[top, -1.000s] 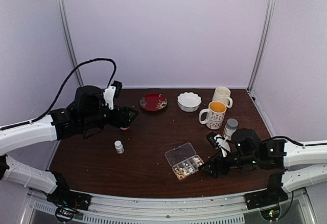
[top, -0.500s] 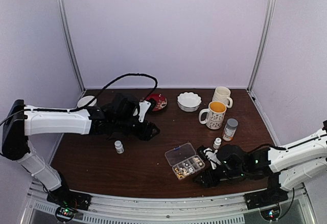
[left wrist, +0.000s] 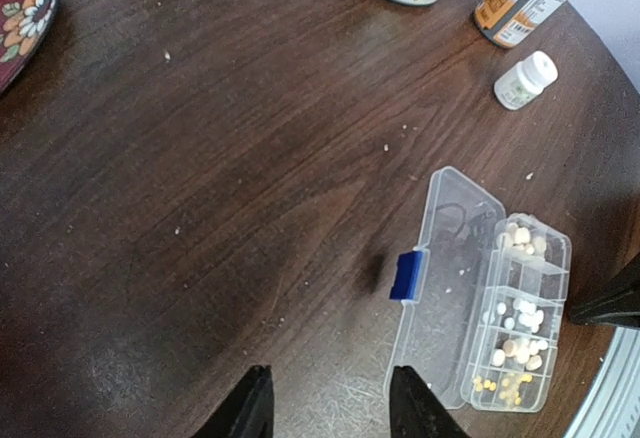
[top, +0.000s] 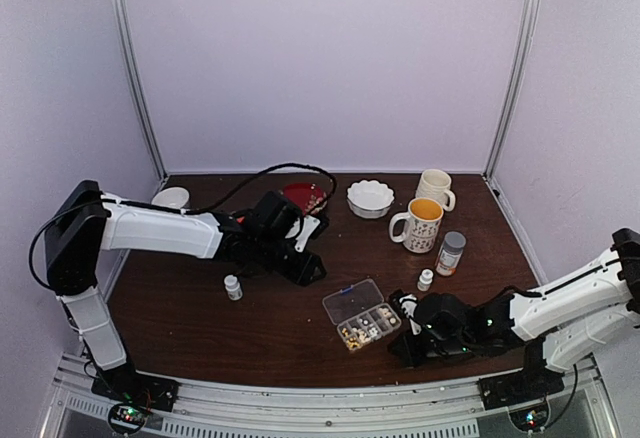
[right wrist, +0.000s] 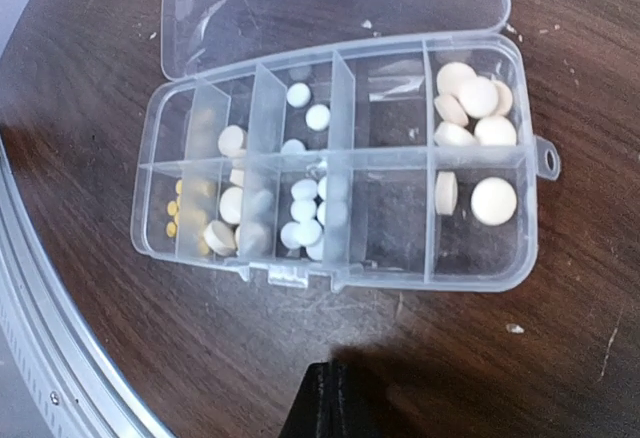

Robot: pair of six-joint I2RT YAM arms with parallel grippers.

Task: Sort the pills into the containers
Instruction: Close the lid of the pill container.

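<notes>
The containers are the compartments of a clear organiser box (top: 362,315) lying with its lid open on the brown table. In the right wrist view the box (right wrist: 340,258) holds the pills: small white ones (right wrist: 305,213), bigger cream ones (right wrist: 478,98) and tiny yellow ones (right wrist: 172,218). My right gripper (right wrist: 335,403) is shut with nothing in it, just in front of the box's near wall, and shows low at the box's right (top: 402,342). My left gripper (left wrist: 330,406) hovers open and empty over bare wood, left of the box lid (left wrist: 445,258) and its blue latch (left wrist: 407,275).
A small white bottle (top: 233,287) stands left of the box, another (top: 425,280) to its right beside a grey-capped amber bottle (top: 450,253). Two mugs (top: 417,224), a white bowl (top: 370,198) and a red plate (top: 303,198) sit at the back.
My left arm has swung right toward the table's middle and its jaws have narrowed. My right gripper has shut and dropped to the table by the box.
</notes>
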